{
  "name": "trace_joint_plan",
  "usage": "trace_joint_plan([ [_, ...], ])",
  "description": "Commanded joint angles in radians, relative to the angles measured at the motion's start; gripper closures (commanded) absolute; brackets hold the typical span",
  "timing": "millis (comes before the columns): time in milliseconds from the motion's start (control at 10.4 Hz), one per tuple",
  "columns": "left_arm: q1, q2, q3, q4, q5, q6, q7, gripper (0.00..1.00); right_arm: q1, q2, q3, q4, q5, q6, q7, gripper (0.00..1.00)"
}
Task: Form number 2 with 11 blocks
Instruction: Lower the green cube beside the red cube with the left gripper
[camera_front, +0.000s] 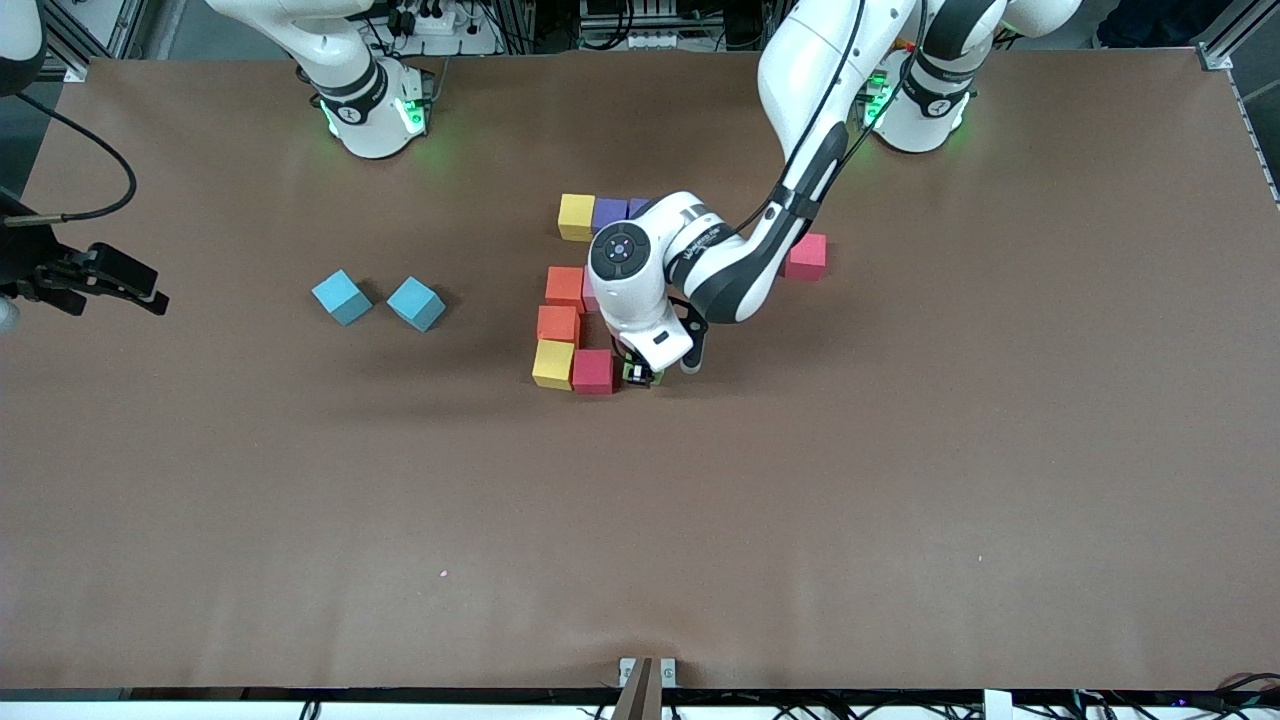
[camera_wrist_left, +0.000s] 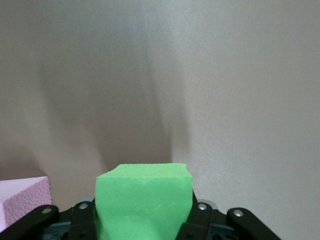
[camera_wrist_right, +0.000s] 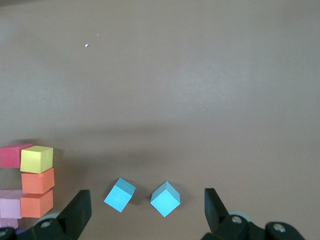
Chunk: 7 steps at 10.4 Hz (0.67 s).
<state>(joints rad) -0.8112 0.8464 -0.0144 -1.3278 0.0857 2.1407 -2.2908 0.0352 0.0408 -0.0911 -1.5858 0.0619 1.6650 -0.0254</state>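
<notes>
Clock directions are set on the front view, with 12 toward the robots' bases and 6 toward the front camera.

The number 2 lies mid-table. Its long axis runs 12 to 6, and its top row is at the 12 end, so it reads upright from the front camera. That top row shows a yellow block and two purple blocks, the second half hidden by the left arm. Two orange blocks run along the 9 o'clock edge, with a pink block touching the upper one. The bottom row starts with a second yellow block and a red block.

At 3 o'clock of the red block, the left gripper is low over the table, clenched on the green block, which sits square between its fingers. The arm hides the digit's 3 o'clock edge.

A loose pink cube lies well apart at 2 o'clock, and two light blue cubes lie well apart at 9, both turned askew. From 4 round to 8 the table is bare right to its edge.

The right gripper waits with its fingers spread, empty, over the table at 9 o'clock of the blue cubes.
</notes>
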Motion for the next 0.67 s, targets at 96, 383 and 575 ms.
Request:
trace_joint_plan([
  [96, -0.003, 0.057, 0.001, 0.071, -0.015, -0.001, -0.044, 0.86, 0.000, 0.002, 0.002, 0.015, 0.021, -0.001, -0.014, 0.00],
  [383, -0.003, 0.068, 0.001, 0.071, -0.017, 0.014, -0.045, 0.86, -0.001, 0.001, 0.002, 0.016, 0.019, -0.011, -0.014, 0.00],
  [575, -0.003, 0.079, -0.001, 0.071, -0.017, 0.050, -0.050, 0.83, 0.002, 0.002, 0.002, 0.017, 0.009, -0.007, -0.031, 0.00],
])
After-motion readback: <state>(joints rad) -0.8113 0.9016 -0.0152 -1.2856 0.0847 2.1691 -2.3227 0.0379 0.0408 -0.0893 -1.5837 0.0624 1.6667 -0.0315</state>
